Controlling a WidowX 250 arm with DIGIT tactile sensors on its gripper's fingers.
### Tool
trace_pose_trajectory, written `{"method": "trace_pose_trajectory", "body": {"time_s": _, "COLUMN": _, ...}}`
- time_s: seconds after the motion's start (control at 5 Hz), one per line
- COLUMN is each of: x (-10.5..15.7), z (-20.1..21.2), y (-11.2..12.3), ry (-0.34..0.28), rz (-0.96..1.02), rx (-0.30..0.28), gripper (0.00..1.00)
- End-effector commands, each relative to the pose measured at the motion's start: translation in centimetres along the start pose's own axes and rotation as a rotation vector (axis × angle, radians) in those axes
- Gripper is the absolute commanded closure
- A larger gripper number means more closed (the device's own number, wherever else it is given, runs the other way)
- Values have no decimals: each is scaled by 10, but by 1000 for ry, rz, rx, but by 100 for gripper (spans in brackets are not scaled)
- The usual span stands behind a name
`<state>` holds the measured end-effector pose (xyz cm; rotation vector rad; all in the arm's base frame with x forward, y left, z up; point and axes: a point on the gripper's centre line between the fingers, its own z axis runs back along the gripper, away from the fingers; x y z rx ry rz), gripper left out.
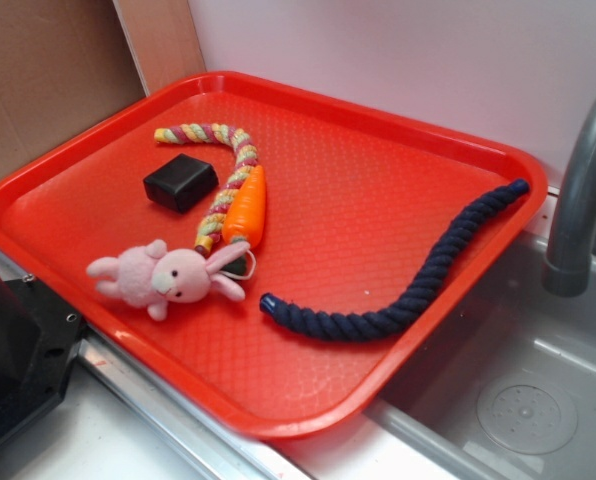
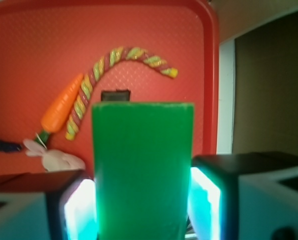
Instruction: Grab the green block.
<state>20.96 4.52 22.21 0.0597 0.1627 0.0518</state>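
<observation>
- Right in the claw (image 2: 143, 210) sits the green block (image 2: 143, 170), standing on end between the two glowing pads (image 2: 205, 207), which press against its sides, so the claw is clamped on it
- The block rides well above the red tray (image 2: 211, 75), so the grab looks done; doing it well now means keeping the squeeze steady and the block square
- Below and just beyond the claw lies the pink bunny (image 2: 59, 159), with the orange carrot (image 2: 61, 107) beyond it to the left
- Directly ahead, peeking over the block's top edge, is the black block (image 2: 115, 95)
- Farthest out curls the striped rope (image 2: 124, 62); the dark blue rope (image 1: 408, 290) lies off to the left
</observation>
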Motion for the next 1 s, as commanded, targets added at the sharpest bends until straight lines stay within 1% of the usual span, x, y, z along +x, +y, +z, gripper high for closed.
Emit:
{"method": "trace_pose_trajectory", "body": {"time_s": 0.0, "x": 7, "z": 27, "y": -32, "ry": -76, "rz": -55, "rx": -5, "gripper": 100}}
{"method": "trace_pose_trajectory", "body": {"time_s": 0.2, "x": 0, "z": 28, "y": -55, "ry": -154, "rz": 7, "rx": -75, "gripper": 100}}
{"method": "trace_pose_trajectory", "body": {"time_s": 0.4, "x": -11, "z": 21, "y": -73, "ry": -218, "rz": 130, "rx": -98, "gripper": 100}}
{"method": "trace_pose_trajectory", "body": {"time_s": 0.8, "x": -6, "z": 14, "y": -76, "ry": -228, "rz": 126, "rx": -110, "gripper": 100}}
